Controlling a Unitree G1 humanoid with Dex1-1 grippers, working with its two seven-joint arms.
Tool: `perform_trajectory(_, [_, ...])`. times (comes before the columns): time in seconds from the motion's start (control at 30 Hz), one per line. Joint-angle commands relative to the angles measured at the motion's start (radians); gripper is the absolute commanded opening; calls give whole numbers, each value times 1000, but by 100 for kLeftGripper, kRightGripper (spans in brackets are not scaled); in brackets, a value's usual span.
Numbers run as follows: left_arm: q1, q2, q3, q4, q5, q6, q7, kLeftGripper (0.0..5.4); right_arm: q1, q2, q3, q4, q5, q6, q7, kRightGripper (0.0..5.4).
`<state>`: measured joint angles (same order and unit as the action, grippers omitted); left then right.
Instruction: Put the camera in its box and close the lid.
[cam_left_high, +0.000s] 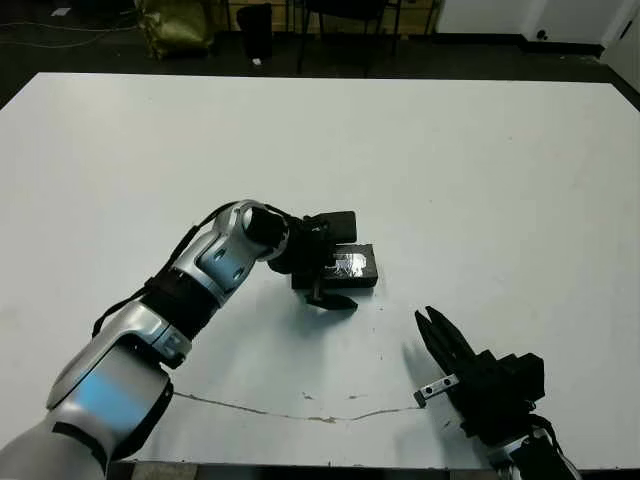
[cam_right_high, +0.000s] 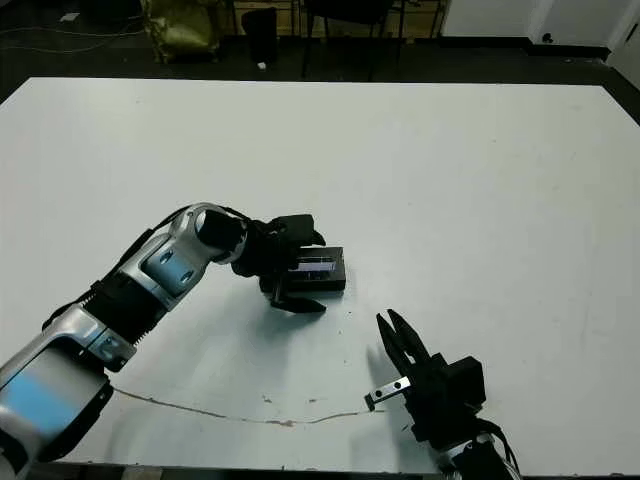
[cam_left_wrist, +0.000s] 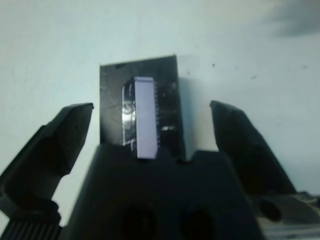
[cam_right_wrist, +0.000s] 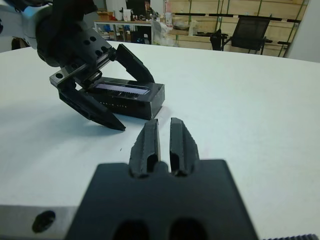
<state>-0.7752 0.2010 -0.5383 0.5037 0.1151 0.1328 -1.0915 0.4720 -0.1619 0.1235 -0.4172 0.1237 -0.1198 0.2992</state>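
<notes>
The left claw (cam_right_wrist: 107, 82) stood wide open astride the lid (cam_right_wrist: 131, 96), which sat on the table (cam_left_high: 480, 170) and, apparently, on its box; pressing down squarely seemed advisable, the right claw (cam_right_wrist: 164, 141) being nearly closed and empty.

I'm looking into what reads as a lab or workshop room. My white table (cam_left_high: 480, 170) fills most of the head view and carries a long thin crack (cam_left_high: 290, 412) near its 6 o'clock edge. Past the far edge the floor is dark, with a yellow-green bag (cam_left_high: 178, 24) at 11 o'clock and black chair legs (cam_left_high: 340, 30) at 12. From the right wrist camera I see wooden shelving (cam_right_wrist: 200, 22) along the back wall, a black office chair (cam_right_wrist: 255, 32) and cluttered benches (cam_right_wrist: 127, 22).
</notes>
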Motion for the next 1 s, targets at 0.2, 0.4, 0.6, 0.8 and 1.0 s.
perform_trajectory(0.2, [78, 8, 26, 43, -37, -55, -45, 538, 59, -9, 1, 14, 9, 6, 0, 0])
perform_trajectory(0.4, [88, 12, 74, 15, -79, -46, -40, 538, 51, -9, 0, 37, 25, -11, 17, 0])
perform_trajectory(0.6, [95, 6, 121, -5, -114, -17, -15, 538, 59, -13, 2, 16, 11, 8, 8, 0])
perform_trajectory(0.8, [93, 0, 177, -12, -143, -3, 22, 538, 54, -18, 0, 26, 6, 2, 13, 0])
perform_trajectory(1.0, [89, -26, 256, 36, -208, 9, 53, 538, 52, -16, 3, 23, 7, 16, 13, 0])
